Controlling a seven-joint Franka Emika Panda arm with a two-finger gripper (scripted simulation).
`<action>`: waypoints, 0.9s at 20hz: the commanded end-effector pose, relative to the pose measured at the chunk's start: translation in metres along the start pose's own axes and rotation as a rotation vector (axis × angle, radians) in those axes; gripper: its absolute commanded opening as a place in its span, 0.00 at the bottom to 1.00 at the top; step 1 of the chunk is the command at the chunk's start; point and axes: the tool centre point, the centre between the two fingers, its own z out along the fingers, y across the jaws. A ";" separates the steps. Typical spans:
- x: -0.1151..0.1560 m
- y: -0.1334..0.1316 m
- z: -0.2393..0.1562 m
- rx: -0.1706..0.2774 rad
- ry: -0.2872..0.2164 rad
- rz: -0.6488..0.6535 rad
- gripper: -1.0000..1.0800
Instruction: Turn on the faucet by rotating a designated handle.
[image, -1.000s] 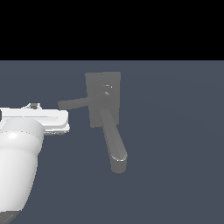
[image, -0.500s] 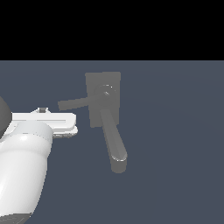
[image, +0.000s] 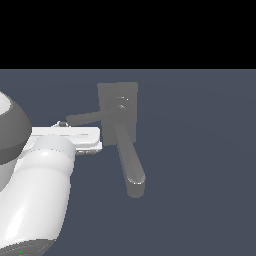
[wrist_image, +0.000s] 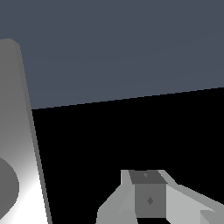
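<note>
Background: flat slate-blue floor (image: 200, 165) filling the lower part of the exterior view, with a solid black band above it. Nothing fancy, just a plain render.

Open room: loads of bare floor on the exterior view's right and below the spout. The exterior view's left is where it gets crowded, since the arm eats up that whole corner.

Faucet: the faucet (image: 118, 107) sits about mid-frame, a dull grey squarish base block with a thick round spout (image: 129, 159) running down toward the camera and ending in a bent tip.

Handle: the handle (image: 85, 118) is the skinny flat-ended bar sticking out of the pivot toward the exterior view's left, roughly level, way slimmer than the spout.

In the way: the handle's free end sits right above the white wrist block, very close in the picture. Can't tell if they actually touch. The spout is off to the side of the wrist, apart from it.

Arm pose: big white arm link (image: 37, 200) rises from the bottom left corner, wrist block (image: 67, 137) lying flat and pointing toward the faucet.

Claw: the claw (wrist_image: 151, 197) only shows as a grey finger part in the wrist view, so honestly can't tell if it's released or clenched. A wide pale grey surface (wrist_image: 15, 131) fills one side of that view; can't say what it is.
</note>
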 end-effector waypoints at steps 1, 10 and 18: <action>0.001 -0.006 -0.001 0.008 0.006 -0.012 0.00; 0.004 -0.019 -0.008 0.007 0.041 -0.053 0.00; 0.014 -0.043 -0.015 0.039 0.087 -0.098 0.00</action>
